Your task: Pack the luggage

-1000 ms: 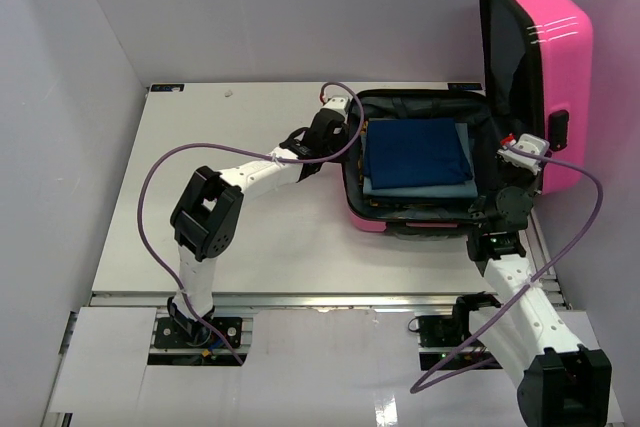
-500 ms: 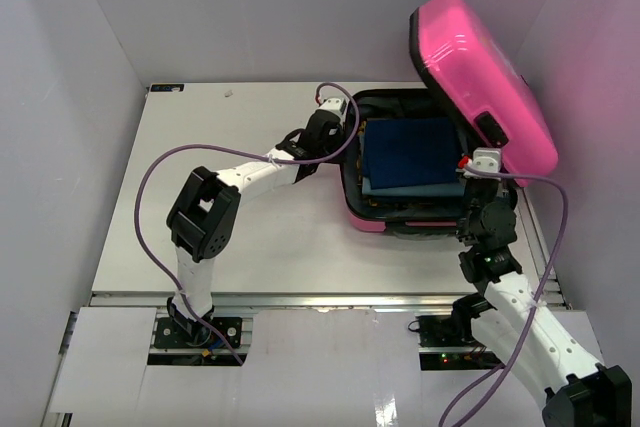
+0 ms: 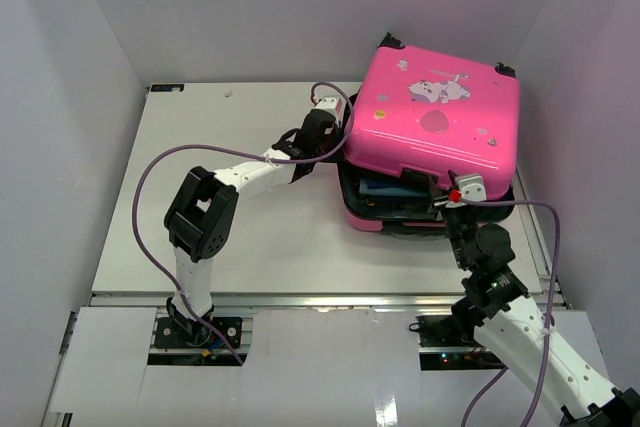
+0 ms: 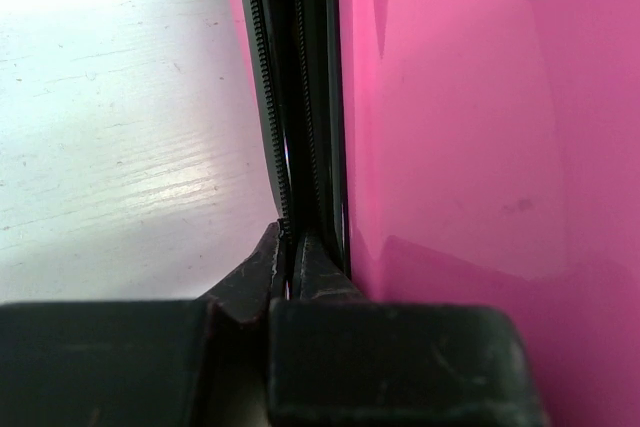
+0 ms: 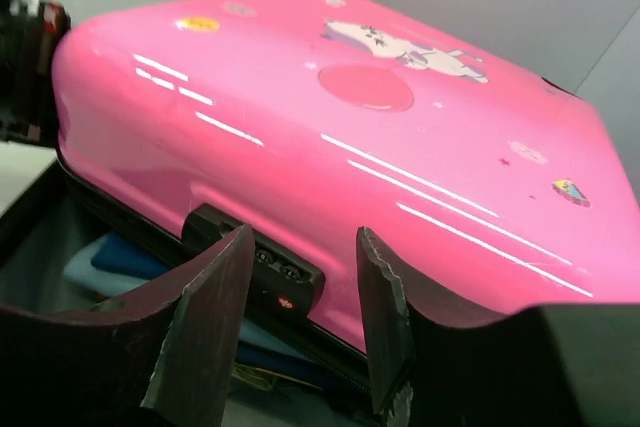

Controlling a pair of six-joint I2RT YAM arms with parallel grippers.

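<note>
**A:** Quick status pls. Where's the luggage?

**B:** One luggage (image 3: 430, 117), far right on the table (image 3: 230, 137). Its lid (image 5: 400, 127) lies over the base (image 3: 372, 221) but isn't seated. The near edge is raised and the gap faces me, so I take the hinge to be on the far side.

**A:** Hands?

**B:** Two. The left hand (image 4: 288, 247) is at the left side seam with fingers closed together, tips right on the black zipper trim (image 4: 265, 97). Can't tell if it's actually pinching any of it. The right hand (image 5: 300, 237) is at the near edge, fingers spread wide and holding nothing. The lock (image 5: 270, 267) shows in the gap between them, just beyond the tips.

**A:** So which arm finishes the close?

**B:** Right one, imo. The raised edge runs left to right, lying just beyond and above that hand, so it's nearer. I'd need a push down on that near edge. The left hand is side-on to the seam, so it's better for zipping than pressing.

**A:** Anything in the way?

**B:** Blue clothes (image 5: 120, 257) show in the gap, dark over pale, so at least 2 layers. Can't count more. They sit below the rim afaict, but the right end of the gap is hidden from me.

**A:** Other counts?

**B:** 1 lock and 2 black wheels (image 3: 390, 40) showing at the far edge.
</note>
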